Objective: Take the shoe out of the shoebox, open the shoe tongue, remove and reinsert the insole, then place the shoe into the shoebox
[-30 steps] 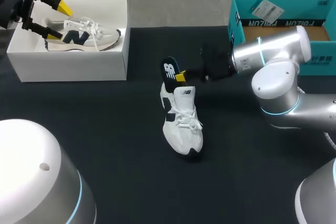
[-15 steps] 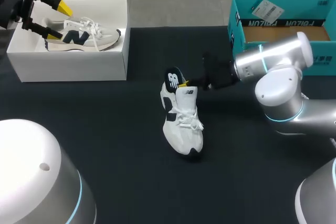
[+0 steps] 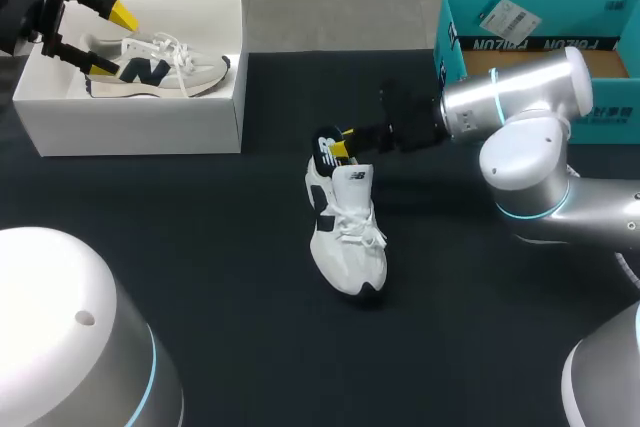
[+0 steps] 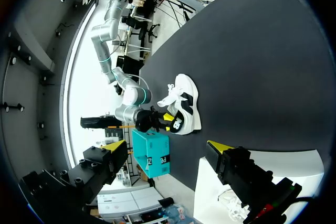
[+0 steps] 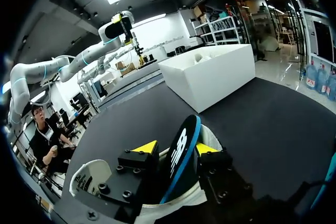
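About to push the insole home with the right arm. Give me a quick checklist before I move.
1. Right end effector shut on insole: ok, a finger on each side.
2. Insole seated: not ok, heel end stands out of the shoe.
3. Shoe upright on table: ok.
4. Left end effector clear: ok, open above white shoebox.
5. Room in white shoebox: cannot tell, second shoe lies inside.
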